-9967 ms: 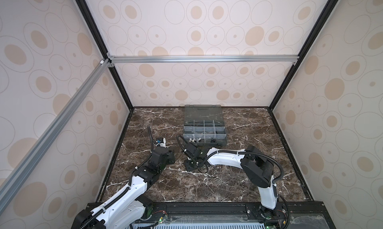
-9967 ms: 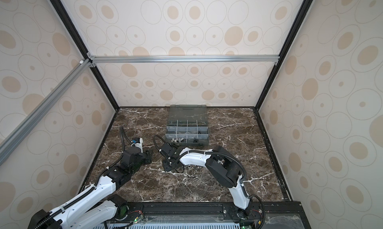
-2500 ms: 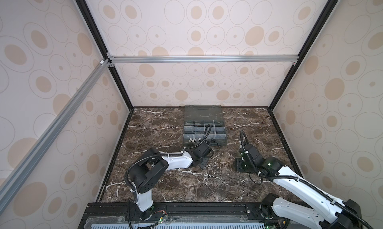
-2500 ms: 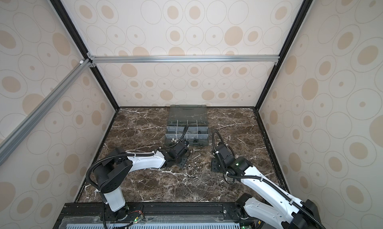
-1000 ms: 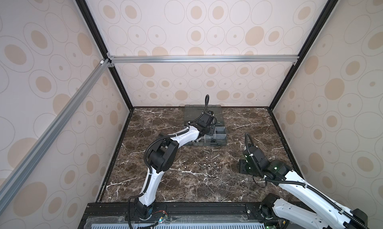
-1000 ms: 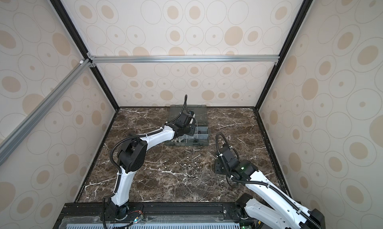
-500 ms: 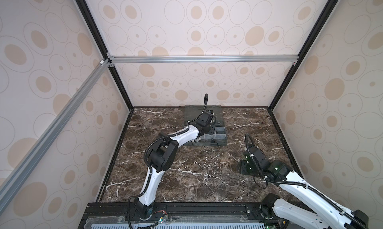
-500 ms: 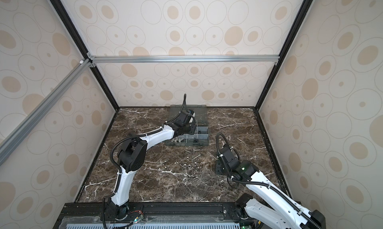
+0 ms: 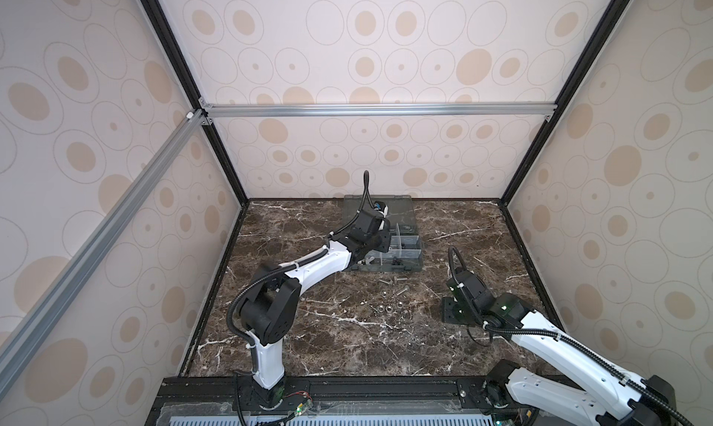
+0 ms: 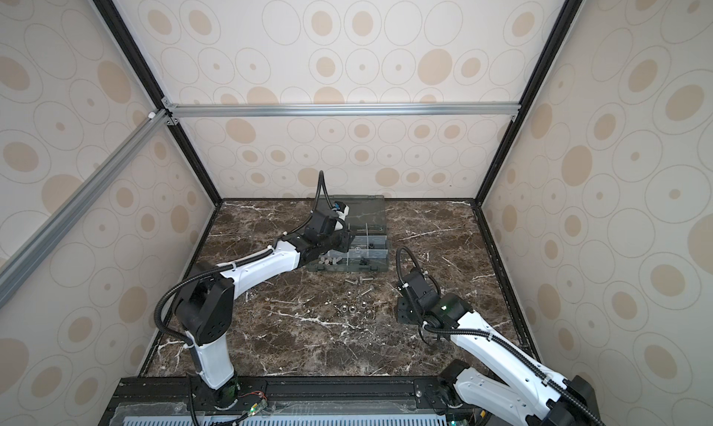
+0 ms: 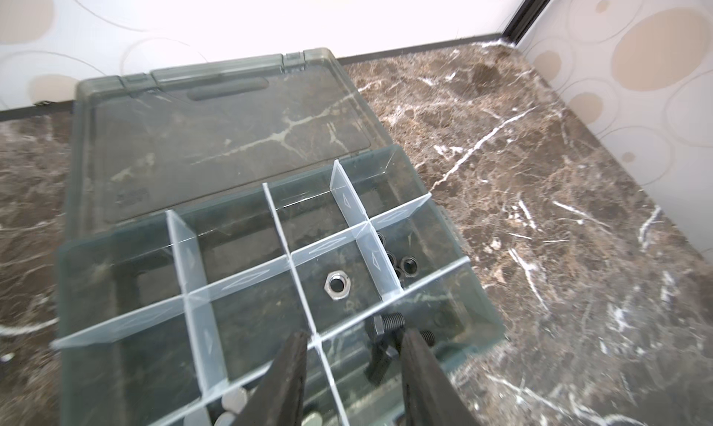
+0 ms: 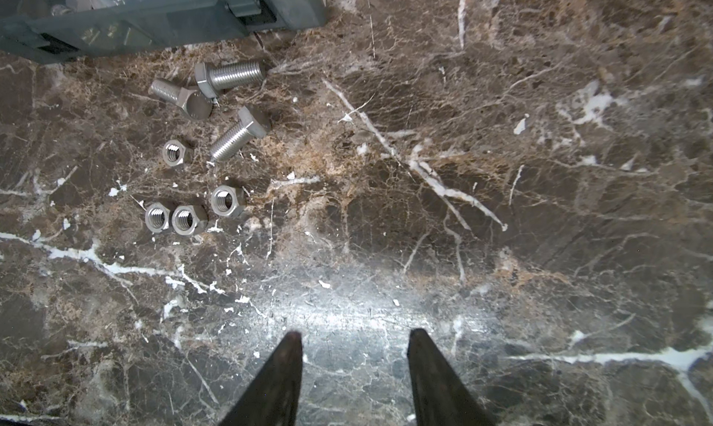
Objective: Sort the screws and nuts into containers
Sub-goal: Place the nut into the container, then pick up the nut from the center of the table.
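The grey translucent organiser box [image 9: 408, 255] lies open at the back, its containers [image 11: 247, 258] split by pale dividers. My left gripper [image 11: 355, 333] hovers open over the box's front right compartments, with nothing between its fingers. Below it lie black screws [image 11: 387, 323]. One silver nut [image 11: 337, 286] sits in a middle compartment, with black nuts [image 11: 408, 266] in the one beside it. Three silver screws [image 12: 241, 132] and several silver nuts [image 12: 227, 201] lie loose on the marble in front of the box. My right gripper [image 12: 355, 332] stands open and empty, low over the marble to the right of them.
The box's lid [image 11: 216, 127] lies flat behind the compartments, against the back wall. Patterned walls close in the marble floor [image 9: 347, 339] on three sides. The left arm [image 9: 308, 267] stretches across the floor's left half. A black rail [image 9: 347, 389] runs along the front edge.
The left arm swung from the loose pile up to the box and has stayed over it for the last second. The right arm has moved to the right and up.
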Robot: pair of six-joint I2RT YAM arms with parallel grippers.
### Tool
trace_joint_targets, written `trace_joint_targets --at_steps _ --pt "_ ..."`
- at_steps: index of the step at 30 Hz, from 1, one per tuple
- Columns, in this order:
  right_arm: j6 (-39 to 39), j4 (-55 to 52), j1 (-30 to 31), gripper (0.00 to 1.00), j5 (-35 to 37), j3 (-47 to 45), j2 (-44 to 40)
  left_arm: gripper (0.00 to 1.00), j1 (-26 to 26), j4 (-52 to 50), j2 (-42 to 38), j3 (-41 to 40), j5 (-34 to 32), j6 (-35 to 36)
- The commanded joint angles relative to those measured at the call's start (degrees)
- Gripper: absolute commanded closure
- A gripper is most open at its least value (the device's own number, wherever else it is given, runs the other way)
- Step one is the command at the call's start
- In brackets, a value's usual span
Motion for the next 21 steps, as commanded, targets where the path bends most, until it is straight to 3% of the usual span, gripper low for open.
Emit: trace_joint_targets --at_steps 1,21 --pt "-1.06 1.95 0.74 0.52 -0.70 2.24 1.27 0.59 0.43 1.60 -4.75 -3.91 -1.28 -0.90" --pt "-4.63 10.24 7.49 0.52 -3.21 12.68 24.19 0.57 0.47 2.06 -28.39 -28.53 -6.68 -6.51"
